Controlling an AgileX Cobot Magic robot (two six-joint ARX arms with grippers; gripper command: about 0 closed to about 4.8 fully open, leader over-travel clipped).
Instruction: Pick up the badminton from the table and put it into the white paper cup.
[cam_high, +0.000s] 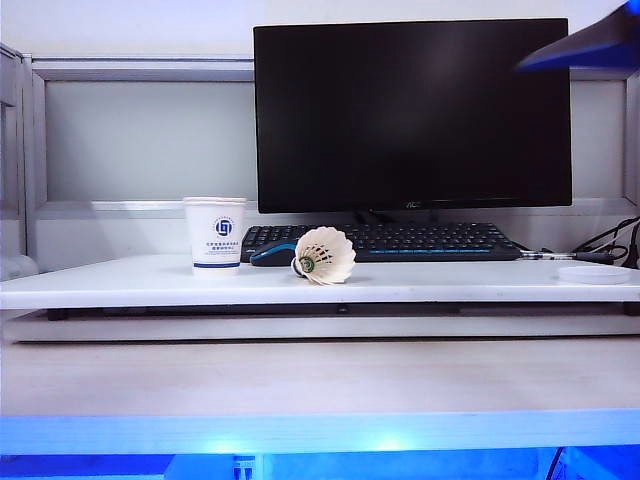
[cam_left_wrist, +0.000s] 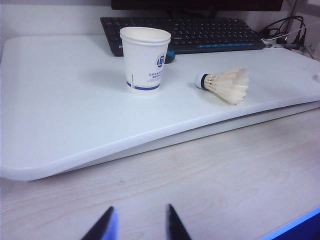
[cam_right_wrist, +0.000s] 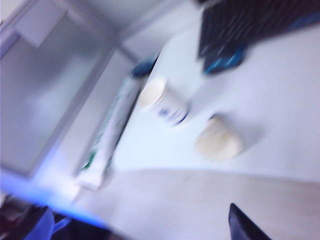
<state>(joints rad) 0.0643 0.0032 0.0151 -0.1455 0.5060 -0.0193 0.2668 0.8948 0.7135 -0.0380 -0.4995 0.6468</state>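
White desk surface, the table (cam_high: 120, 280), backed by a dark monitor (cam_high: 412, 110) and keyboard (cam_high: 430, 240). Lying on its side near the middle: the badminton (cam_high: 325, 256), cork tip toward the white paper cup (cam_high: 215, 233), close beside it but not touching. Cup upright, mouth open (ready to receive). Left gripper (cam_left_wrist: 137, 225) parked low before the table's front edge, jaws only slightly open, holding nothing. Right gripper (cam_right_wrist: 245, 225) high above, blurred, seemingly released, nothing visibly between the jaws. Nothing picked up yet.

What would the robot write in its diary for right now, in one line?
stage: start | badminton: lying on table, right of white paper cup, apart | cup: upright | left gripper: slightly open, holding nothing, short of table | right gripper: above, blurred
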